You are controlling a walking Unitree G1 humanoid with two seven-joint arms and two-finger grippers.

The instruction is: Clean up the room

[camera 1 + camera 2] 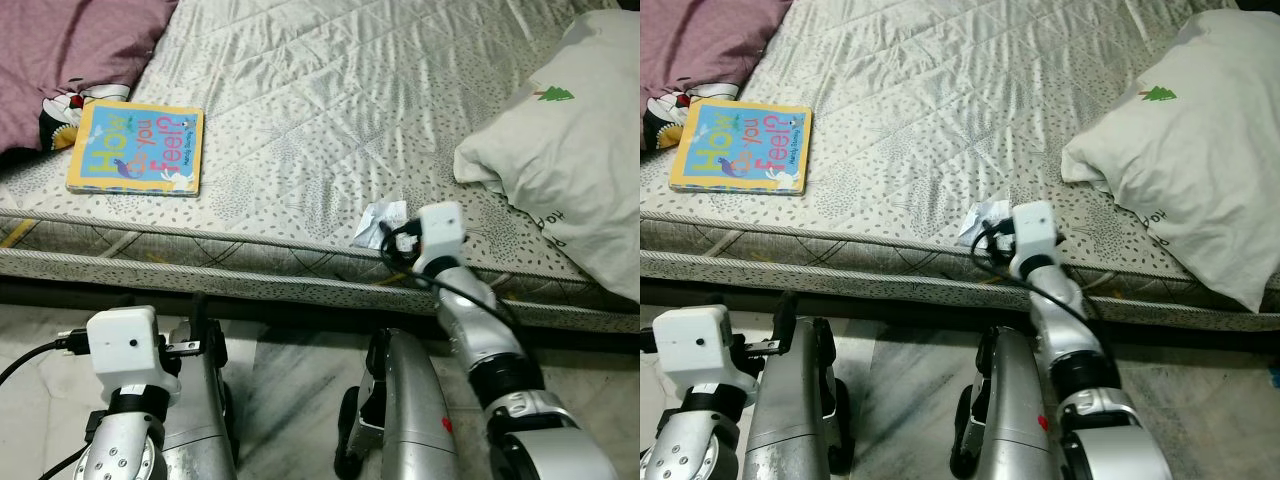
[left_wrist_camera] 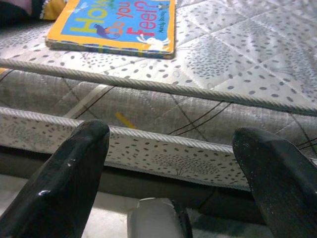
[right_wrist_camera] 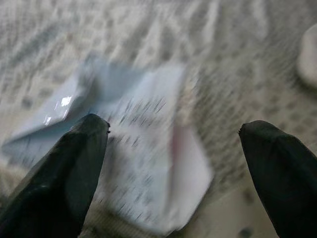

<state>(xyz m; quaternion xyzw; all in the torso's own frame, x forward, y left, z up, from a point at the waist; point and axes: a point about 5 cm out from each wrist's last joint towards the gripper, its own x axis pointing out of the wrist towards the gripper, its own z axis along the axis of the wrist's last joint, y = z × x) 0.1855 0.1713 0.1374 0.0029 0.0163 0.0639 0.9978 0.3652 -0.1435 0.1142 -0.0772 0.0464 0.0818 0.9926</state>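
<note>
The right hand [image 3: 168, 163] was held wide open over what seemed a crumpled printed wrapper [image 3: 148, 173] on the mattress [image 1: 330, 90]; the left hand [image 2: 173, 168] gaped empty.

bed [image 1: 300, 90]: quilted, dotted mattress | on it: picture book [image 1: 137, 148] near front edge; crumpled paper wrapper [image 1: 380, 222] at the edge; white pillow [image 1: 570, 150]; purple blanket [image 1: 70, 45]

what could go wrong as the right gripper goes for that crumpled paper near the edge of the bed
The crumpled paper lies flat and thin on the soft mattress, so the open right gripper may close on quilted fabric or slide over it. It also sits near the bed edge, so a nudge could push it to the floor. The left gripper hangs open in front of the mattress.
</note>
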